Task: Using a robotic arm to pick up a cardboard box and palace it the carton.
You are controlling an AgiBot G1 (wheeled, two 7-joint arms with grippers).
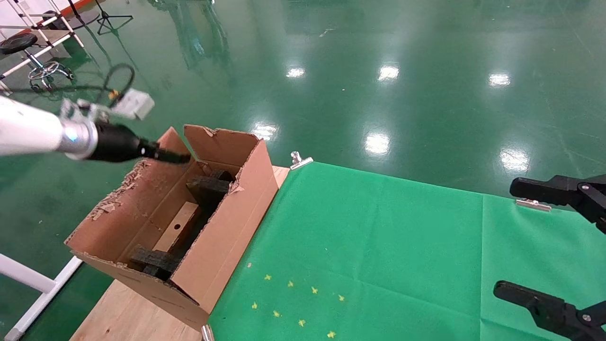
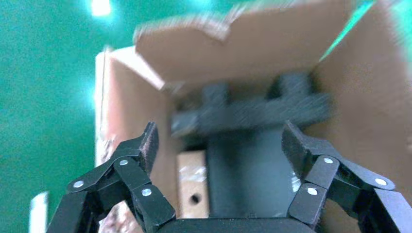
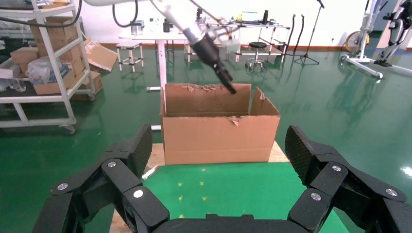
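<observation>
The carton (image 1: 227, 227) stands open on the table's left end, with torn flaps and black foam pieces (image 1: 208, 187) inside. The cardboard box (image 1: 176, 227) lies flat on its floor between the foam pieces, with a round hole showing on its upper face. The robotic arm is my left arm; its gripper (image 1: 182, 157) hovers over the carton's far left rim, open and empty. The left wrist view looks down past that gripper (image 2: 221, 141) at the carton (image 2: 233, 48), the foam (image 2: 252, 114) and the box (image 2: 193, 179). My right gripper (image 1: 513, 237) is open and empty at the table's right edge.
A green cloth (image 1: 378, 246) with small yellow marks (image 1: 293, 303) covers the wooden table (image 1: 128, 312), held by metal clips (image 1: 300, 161). The right wrist view shows the carton (image 3: 218, 131), the left arm (image 3: 209, 53) above it, and a shelf cart (image 3: 43, 58) behind.
</observation>
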